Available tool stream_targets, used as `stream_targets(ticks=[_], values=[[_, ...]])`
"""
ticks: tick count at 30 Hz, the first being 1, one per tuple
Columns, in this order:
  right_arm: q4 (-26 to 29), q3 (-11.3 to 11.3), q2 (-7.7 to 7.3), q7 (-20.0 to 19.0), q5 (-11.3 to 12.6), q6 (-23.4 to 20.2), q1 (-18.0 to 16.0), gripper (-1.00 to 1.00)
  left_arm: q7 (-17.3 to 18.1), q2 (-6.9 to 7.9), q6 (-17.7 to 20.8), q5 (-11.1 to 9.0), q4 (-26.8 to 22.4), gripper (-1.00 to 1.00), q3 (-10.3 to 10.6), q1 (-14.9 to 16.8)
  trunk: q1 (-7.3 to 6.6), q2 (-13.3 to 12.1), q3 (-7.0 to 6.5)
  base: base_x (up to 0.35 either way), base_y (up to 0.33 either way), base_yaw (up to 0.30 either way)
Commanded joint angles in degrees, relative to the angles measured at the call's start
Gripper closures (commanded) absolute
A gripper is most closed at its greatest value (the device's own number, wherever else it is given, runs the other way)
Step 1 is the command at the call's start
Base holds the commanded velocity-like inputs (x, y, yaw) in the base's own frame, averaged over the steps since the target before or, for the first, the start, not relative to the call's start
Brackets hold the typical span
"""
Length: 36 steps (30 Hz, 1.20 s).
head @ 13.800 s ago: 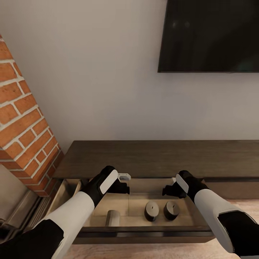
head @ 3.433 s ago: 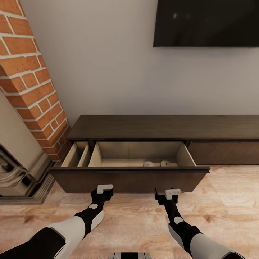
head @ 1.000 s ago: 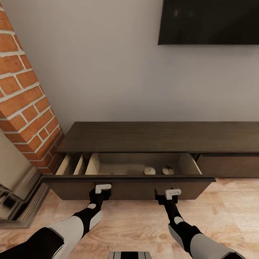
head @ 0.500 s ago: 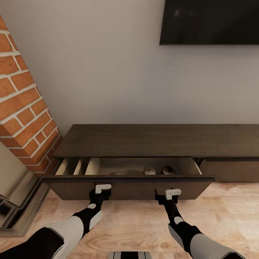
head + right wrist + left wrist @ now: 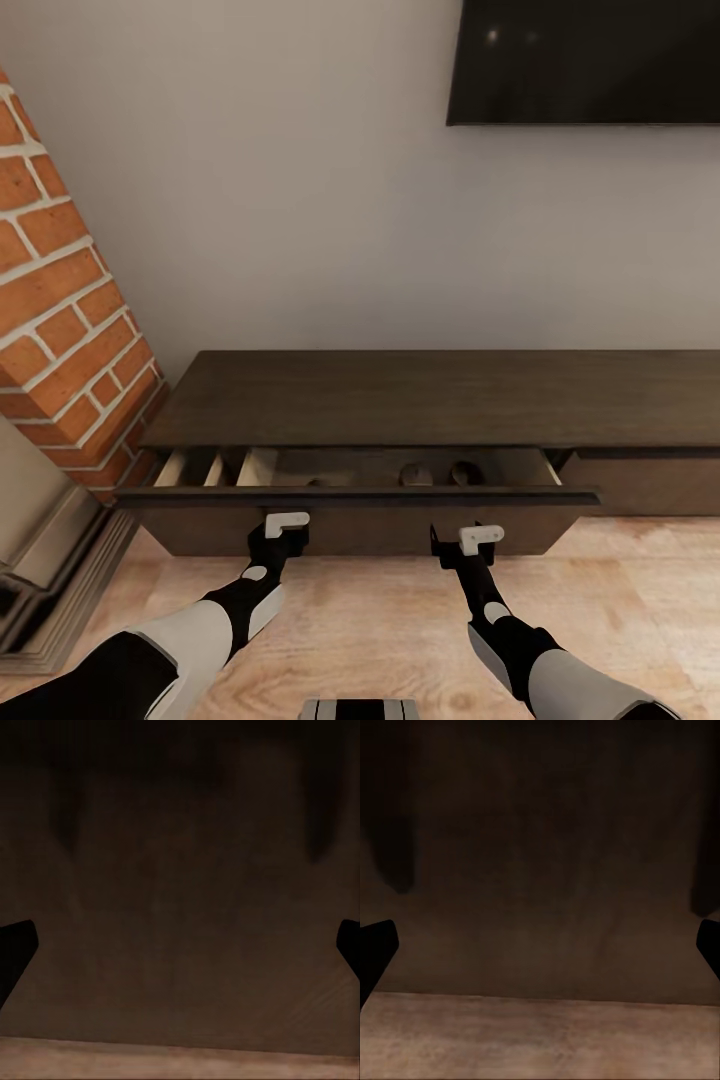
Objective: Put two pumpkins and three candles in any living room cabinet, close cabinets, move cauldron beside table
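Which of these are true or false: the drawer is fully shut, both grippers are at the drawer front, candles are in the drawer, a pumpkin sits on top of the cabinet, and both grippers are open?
1. The drawer is fully shut. False: it stands partly open.
2. The left gripper and right gripper are both at the drawer front. True.
3. Candles lie inside the drawer. True: two tops show.
4. A pumpkin sits on the cabinet. False: the cabinet's top carries nothing.
5. Both grippers are open. True: in both wrist views the fingertips sit wide apart.
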<state>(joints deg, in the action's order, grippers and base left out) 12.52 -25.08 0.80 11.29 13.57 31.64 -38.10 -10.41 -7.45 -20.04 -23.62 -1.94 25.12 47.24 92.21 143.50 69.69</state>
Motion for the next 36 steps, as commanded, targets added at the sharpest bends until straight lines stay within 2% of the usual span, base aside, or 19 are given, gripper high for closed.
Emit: stream_targets(ticks=[1, 23, 36], values=[[-0.04, -0.50, -0.01, 0.31, 0.41, 0.17, -0.04, -1.00, -0.29, -0.02, -0.18, -0.29, 0.01, -1.00, 0.28, 0.05, 0.01, 0.02, 0.04, 0.192, 0.000, 0.000], [-0.06, -0.58, 0.00, 0.31, 0.41, 0.26, -0.04, -1.00, -0.31, -0.04, -0.18, -0.34, 0.01, -1.00, 0.28, 0.05, 0.01, 0.02, 0.04, 0.145, 0.000, 0.000], [-0.04, -0.58, 0.03, 0.31, 0.41, 0.26, -0.04, -1.00, -0.30, -0.04, -0.17, -0.37, 0.01, -1.00, 0.28, 0.05, 0.01, 0.02, 0.04, 0.023, 0.000, 0.000]])
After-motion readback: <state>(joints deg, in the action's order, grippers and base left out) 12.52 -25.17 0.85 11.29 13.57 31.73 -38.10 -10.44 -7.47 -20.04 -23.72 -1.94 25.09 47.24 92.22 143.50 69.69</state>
